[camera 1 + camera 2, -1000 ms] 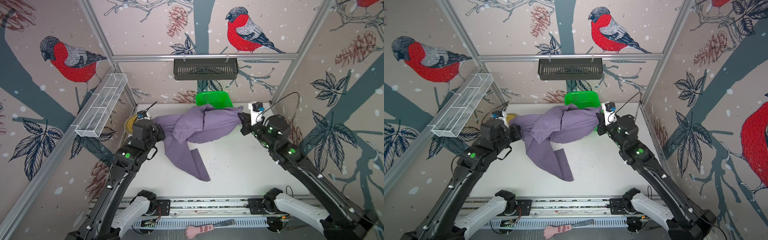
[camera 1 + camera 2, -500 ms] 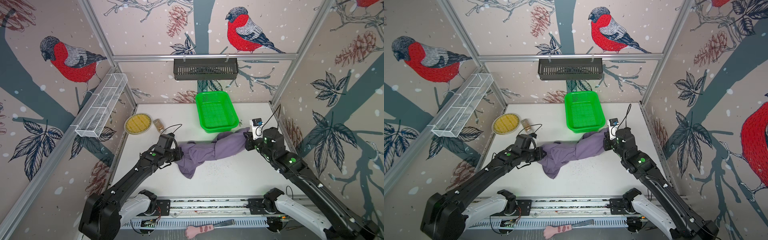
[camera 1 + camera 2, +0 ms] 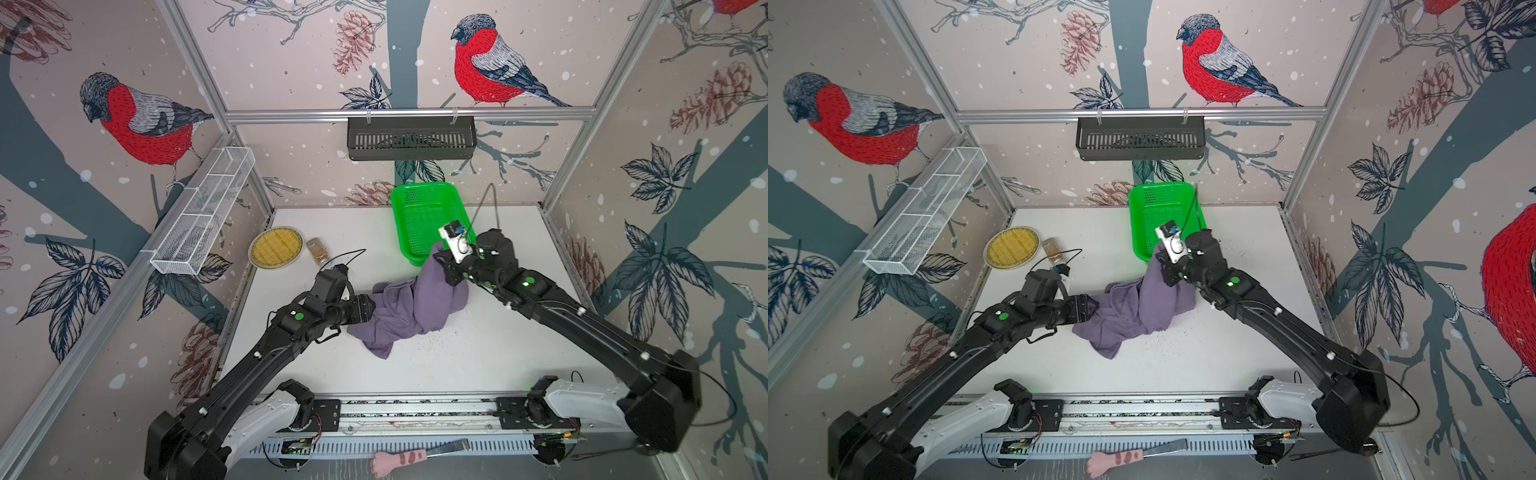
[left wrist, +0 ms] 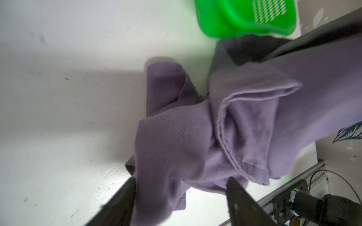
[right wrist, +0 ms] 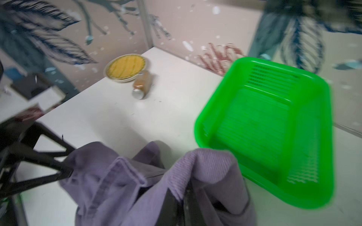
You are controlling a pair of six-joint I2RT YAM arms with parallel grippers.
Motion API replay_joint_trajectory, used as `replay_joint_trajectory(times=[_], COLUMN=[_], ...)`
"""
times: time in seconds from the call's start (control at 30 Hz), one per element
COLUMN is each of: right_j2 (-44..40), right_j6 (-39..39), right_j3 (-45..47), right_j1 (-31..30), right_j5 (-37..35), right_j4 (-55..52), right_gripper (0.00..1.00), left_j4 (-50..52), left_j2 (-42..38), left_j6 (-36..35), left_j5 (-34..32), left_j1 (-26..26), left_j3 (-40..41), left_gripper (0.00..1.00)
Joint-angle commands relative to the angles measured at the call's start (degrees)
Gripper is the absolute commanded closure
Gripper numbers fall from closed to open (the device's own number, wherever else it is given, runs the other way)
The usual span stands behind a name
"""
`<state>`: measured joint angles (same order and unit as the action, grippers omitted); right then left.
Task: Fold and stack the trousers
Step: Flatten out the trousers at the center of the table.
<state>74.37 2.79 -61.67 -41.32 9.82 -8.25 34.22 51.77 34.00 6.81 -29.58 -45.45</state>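
A second ago the dusty purple-grey soft cloth trousers (image 3: 409,307) hung stretched between both arms, high over the far side of the white worktop (image 3: 478,353). Since then the arms have brought them down and drawn together, and the cloth now lies bunched in a loose heap at mid-worktop.

The left gripper (image 4: 181,182) has just let go. In the left wrist view its jaws stand apart, with a fold of cloth lying slack between them. The right gripper (image 5: 182,195) remains clamped on a ribbed edge of the trousers, holding that end up in a peak above the heap.

For the task this looks like a lay-down that went slack. The garment is crumpled, its layers are overlapping and no clean fold is visible. It probably needs spreading flat again, or at least a fresh grip from the left side.

The bright green perforated plastic basket (image 3: 419,216) sits just beyond the raised peak, and its near corner crowds the right arm. Pulling the cloth farther could drape it over the rim.

Far left, well apart from the cloth, lie a round yellow plate (image 3: 276,248) and a small brown-filled jar (image 3: 318,250) on its side. The near half of the worktop offers room to spread.
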Motion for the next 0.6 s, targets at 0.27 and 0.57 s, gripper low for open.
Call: replay_joint_trajectory(times=[0.27,0.57], right_j2=[24.5,4.5], right_j6=[-5.6,-4.2], right_j3=[-16.3,2.2], right_j1=[-10.8,-2.2], right_j5=[17.1,14.1], right_j4=[2.7,1.5], right_gripper=[0.75,0.31], left_j4=[9.7,-6.4], left_j2=[-7.0,-0.5], left_j6=[-4.7,-4.1], left_j5=[-14.0,-0.7], left_j1=[2.3,6.8], left_j3=[-5.6,2.8], left_gripper=[0.05,0.06])
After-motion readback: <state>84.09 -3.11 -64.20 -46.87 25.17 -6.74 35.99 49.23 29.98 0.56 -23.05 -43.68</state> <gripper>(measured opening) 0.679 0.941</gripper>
